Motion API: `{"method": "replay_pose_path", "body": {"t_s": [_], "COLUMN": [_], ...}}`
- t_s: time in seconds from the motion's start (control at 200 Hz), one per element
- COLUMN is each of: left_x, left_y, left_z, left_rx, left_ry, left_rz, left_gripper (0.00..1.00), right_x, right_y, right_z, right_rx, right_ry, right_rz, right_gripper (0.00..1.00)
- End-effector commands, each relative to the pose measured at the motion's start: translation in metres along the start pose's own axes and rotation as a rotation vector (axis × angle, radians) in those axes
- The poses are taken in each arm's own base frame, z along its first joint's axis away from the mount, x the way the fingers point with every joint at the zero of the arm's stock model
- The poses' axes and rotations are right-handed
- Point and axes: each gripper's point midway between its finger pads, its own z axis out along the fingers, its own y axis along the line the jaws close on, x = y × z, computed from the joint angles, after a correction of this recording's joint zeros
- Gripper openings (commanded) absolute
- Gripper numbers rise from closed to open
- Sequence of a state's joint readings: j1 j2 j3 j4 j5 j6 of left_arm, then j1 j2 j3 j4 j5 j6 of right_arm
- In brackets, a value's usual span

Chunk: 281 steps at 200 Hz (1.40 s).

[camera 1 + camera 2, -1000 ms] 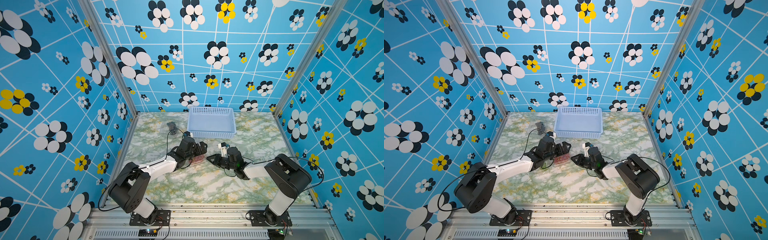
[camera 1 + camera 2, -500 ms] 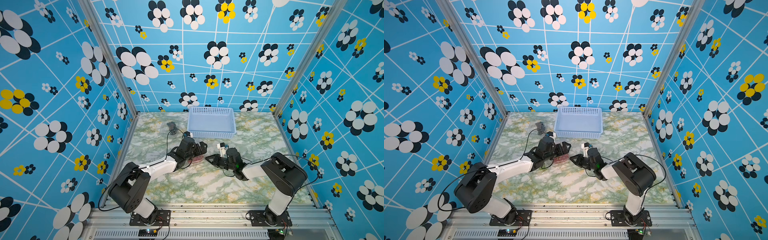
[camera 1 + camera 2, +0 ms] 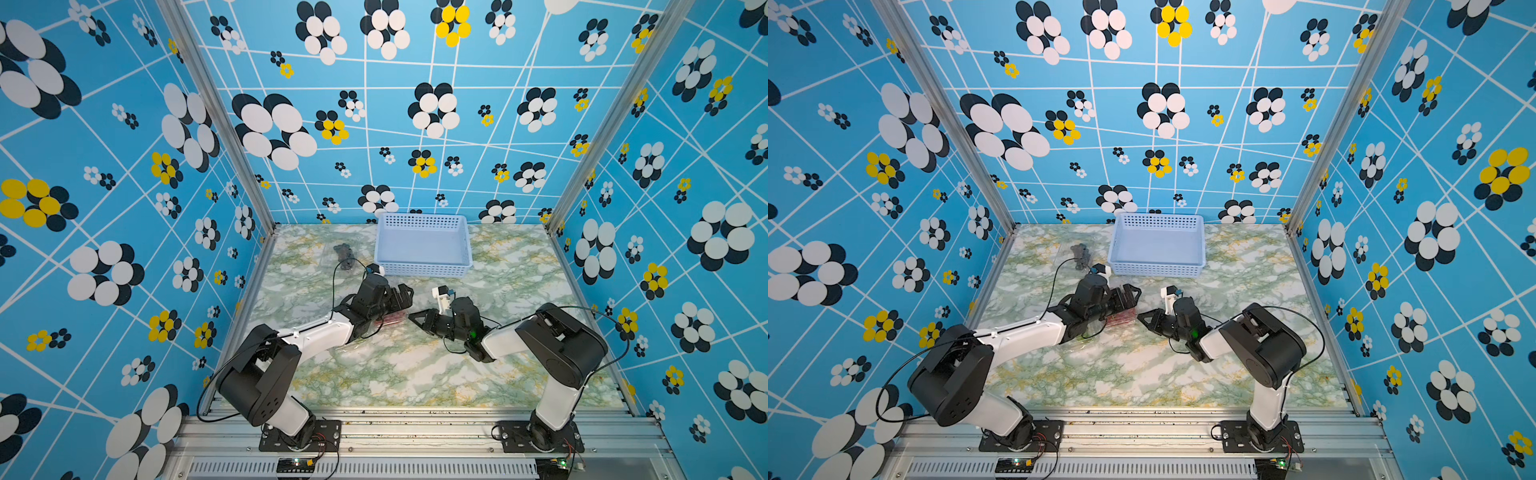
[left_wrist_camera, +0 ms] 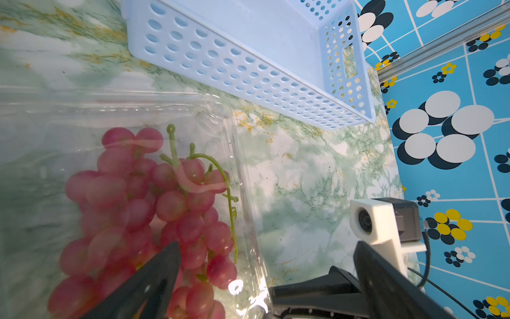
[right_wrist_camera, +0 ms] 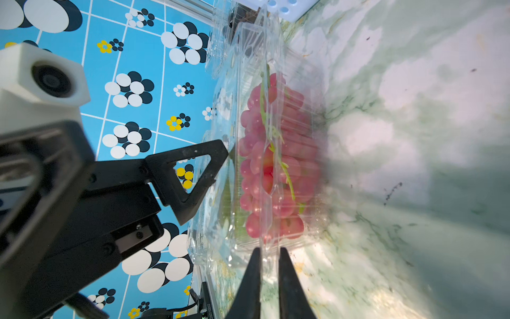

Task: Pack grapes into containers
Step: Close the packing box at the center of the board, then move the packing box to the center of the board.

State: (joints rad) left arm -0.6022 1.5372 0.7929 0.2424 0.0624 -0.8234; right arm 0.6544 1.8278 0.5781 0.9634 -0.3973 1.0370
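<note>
Green-veined marble tabletop (image 3: 415, 365), blue flowered walls (image 3: 124, 166) all round. The red grapes (image 4: 154, 210) lie inside a clear clamshell (image 4: 244, 171) at mid-table, between the two arms and just in front of the blue basket (image 3: 424, 268).

Handling, my read:
- the clamshell is thin, light and slippery; it probably flexes and skids if you push it sideways
- the grapes are soft and bruise under a squeeze, and the bunch is loosely jointed
- take the box by its flat lip, not the ribbed walls, and keep one side braced; if you must lift fruit, go for the stem

Looks: round pink-red grapes packed tight, with a thin green stem on top ending in a small loop; the plastic is nearly invisible, showing only as glare lines and ribs. The lid seems to be down over the fruit; I cannot tell if it is latched.

The right gripper (image 5: 268, 250) has its jaws almost together, with the clamshell's thin front lip between them; it reads as a pinch on that lip. The left gripper (image 4: 266, 248) is spread wide and grasps nothing; one finger (image 4: 154, 276) is over the grapes, the other is off past the box edge.

Further out, a dark bunch (image 3: 345, 255) lies at the back on the left arm's side, beside the basket; the basket has nothing in it.
</note>
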Motion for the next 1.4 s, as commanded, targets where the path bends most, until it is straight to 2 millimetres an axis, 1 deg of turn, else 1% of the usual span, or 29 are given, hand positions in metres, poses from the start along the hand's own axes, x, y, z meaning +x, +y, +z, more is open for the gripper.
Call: {"method": "replay_pose_path", "body": {"t_s": [0.0,0.25,0.355,0.435,0.535,0.605,0.69,0.775,0.845,0.935,1.0,1.07,1.125,1.22,1.3,1.399], "left_x": [0.009,0.008,0.004,-0.007,-0.023,-0.033,-0.043,-0.050,-0.053,-0.051,-0.045,-0.036,-0.029,-0.020,-0.017,-0.015], "left_y": [0.017,0.016,0.015,0.015,0.011,0.008,0.006,0.007,0.010,0.017,0.026,0.039,0.053,0.076,0.095,0.114], "left_z": [0.001,0.001,-0.002,-0.009,-0.023,-0.032,-0.042,-0.053,-0.062,-0.073,-0.080,-0.086,-0.093,-0.107,-0.123,-0.143], "left_rx": [-0.044,-0.043,-0.043,-0.041,-0.032,-0.027,-0.022,-0.026,-0.032,-0.048,-0.063,-0.086,-0.120,-0.155,-0.194,-0.239], "left_ry": [0.026,0.025,0.019,0.000,-0.033,-0.052,-0.075,-0.093,-0.104,-0.105,-0.095,-0.076,-0.066,-0.067,-0.075,-0.101], "left_rz": [0.001,0.002,0.009,0.015,0.034,0.051,0.066,0.070,0.073,0.067,0.049,0.020,-0.011,-0.071,-0.114,-0.151], "left_gripper": [1.00,1.00,0.99,1.00,0.99,0.99,1.00,0.99,1.00,0.99,0.99,1.00,0.99,0.99,0.99,1.00], "right_x": [0.019,0.020,0.016,0.010,-0.003,-0.015,-0.031,-0.046,-0.054,-0.059,-0.061,-0.059,-0.059,-0.053,-0.048,-0.045], "right_y": [-0.021,-0.024,-0.019,-0.013,-0.006,-0.004,-0.002,0.000,0.003,0.004,0.008,0.008,0.009,0.013,0.017,0.020], "right_z": [0.002,0.002,-0.001,-0.006,-0.017,-0.025,-0.032,-0.032,-0.027,-0.016,-0.007,0.001,0.005,0.012,0.015,0.019], "right_rx": [0.057,0.063,0.059,0.071,0.114,0.164,0.215,0.246,0.237,0.236,0.215,0.201,0.187,0.168,0.165,0.169], "right_ry": [0.041,0.040,0.027,0.016,-0.011,-0.030,-0.048,-0.043,-0.022,0.016,0.040,0.063,0.073,0.104,0.128,0.148], "right_rz": [0.027,0.025,0.014,-0.001,-0.034,-0.063,-0.095,-0.102,-0.108,-0.116,-0.119,-0.114,-0.113,-0.124,-0.148,-0.172], "right_gripper": [0.13,0.11,0.13,0.17,0.31,0.43,0.51,0.64,0.72,0.78,0.84,0.88,0.91,0.93,0.94,0.95]}}
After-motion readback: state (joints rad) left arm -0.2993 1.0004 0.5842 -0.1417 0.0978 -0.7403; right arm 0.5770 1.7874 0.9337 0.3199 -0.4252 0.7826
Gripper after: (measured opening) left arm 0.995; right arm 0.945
